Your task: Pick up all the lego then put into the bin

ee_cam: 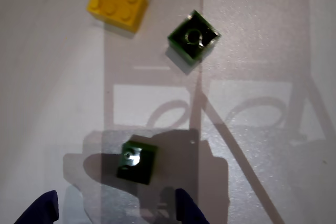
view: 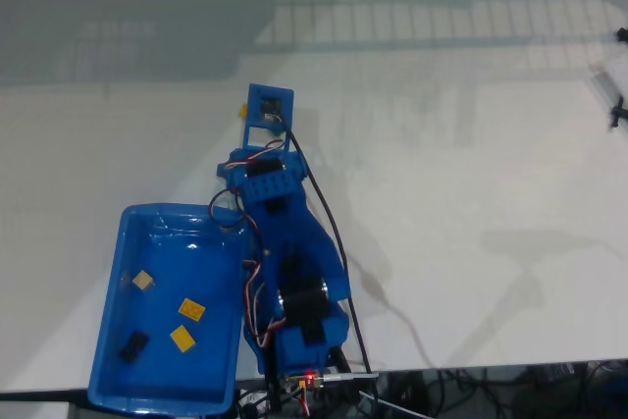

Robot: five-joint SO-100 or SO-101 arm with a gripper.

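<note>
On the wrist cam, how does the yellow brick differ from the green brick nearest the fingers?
In the wrist view, the yellow brick is bright yellow, while the near green brick is dark green. The yellow brick is longer, with several studs; the green brick is square, with one stud. The yellow brick lies at the top of the picture; the green brick sits just above the fingers, in shadow. Both lie flat on the white table, studs up.

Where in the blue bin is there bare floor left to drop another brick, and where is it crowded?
The bin has bare floor along its upper end, between the far rim and the tan brick. The lower half is crowded: two yellow bricks and a black brick. The arm borders the right rim.
</note>
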